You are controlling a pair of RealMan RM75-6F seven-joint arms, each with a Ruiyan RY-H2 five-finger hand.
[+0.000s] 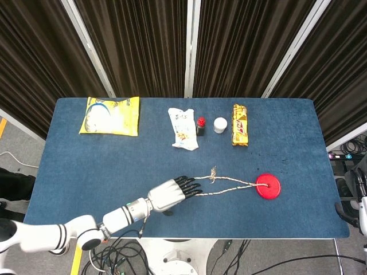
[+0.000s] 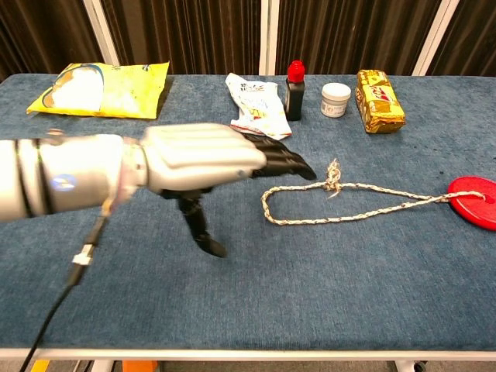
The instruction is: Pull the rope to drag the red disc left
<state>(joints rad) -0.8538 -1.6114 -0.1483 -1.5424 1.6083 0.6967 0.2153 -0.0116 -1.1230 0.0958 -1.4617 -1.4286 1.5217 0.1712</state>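
Note:
The red disc (image 1: 268,186) (image 2: 474,201) lies flat at the right of the blue table (image 1: 114,166). A twisted rope (image 1: 229,187) (image 2: 341,203) runs left from it and ends in a loop with a frayed knot (image 1: 213,173) (image 2: 333,176). My left hand (image 1: 171,194) (image 2: 203,161) hovers flat over the table, fingers stretched toward the loop's left end, thumb hanging down, holding nothing. Its fingertips (image 1: 196,186) (image 2: 301,166) sit over the loop's left end in the head view. Of my right hand (image 1: 359,200) only a sliver shows off the table's right edge.
Along the back of the table lie a yellow snack bag (image 1: 112,115) (image 2: 101,88), a white packet (image 1: 183,129) (image 2: 259,106), a small red-capped dark bottle (image 1: 201,125) (image 2: 294,90), a white jar (image 1: 220,125) (image 2: 335,99) and a gold-wrapped bar (image 1: 240,124) (image 2: 379,101). Cables hang below the front edge.

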